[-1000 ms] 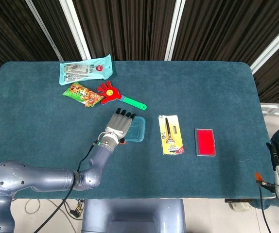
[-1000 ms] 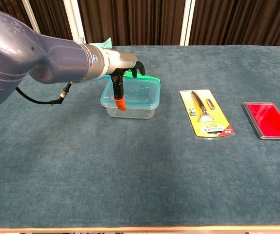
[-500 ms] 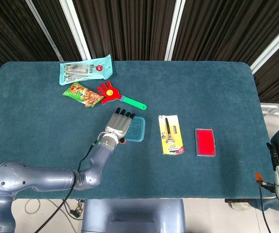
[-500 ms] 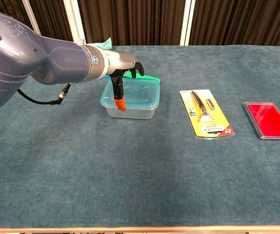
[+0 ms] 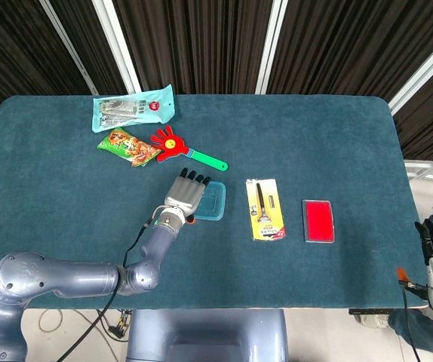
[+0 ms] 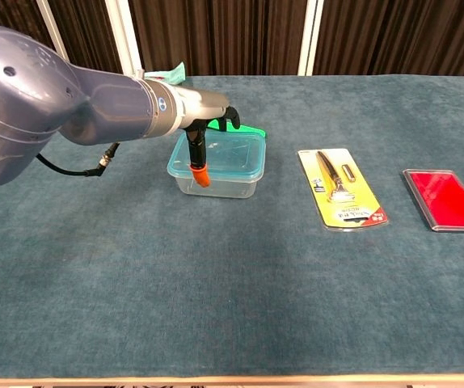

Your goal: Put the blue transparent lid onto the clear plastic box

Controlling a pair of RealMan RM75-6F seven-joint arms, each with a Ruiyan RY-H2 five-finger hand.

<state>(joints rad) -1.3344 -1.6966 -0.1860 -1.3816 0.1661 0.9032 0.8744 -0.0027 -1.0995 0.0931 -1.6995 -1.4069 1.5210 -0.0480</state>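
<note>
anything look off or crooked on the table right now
Nothing stands out. The blue lid sits level on the clear box, with the left hand over its left side. The razor pack and red case lie flat.

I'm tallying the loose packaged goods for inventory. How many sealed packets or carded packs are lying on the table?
3. A pale blue-green packet at the far left, a snack packet just in front of it, and a yellow carded razor pack right of the clear plastic box. None appear hidden.

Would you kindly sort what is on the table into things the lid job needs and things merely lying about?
Job: blue transparent lid, clear plastic box, left hand.

Lying about: razor pack, red case, red hand clapper, snack packet, teal pouch.
</note>
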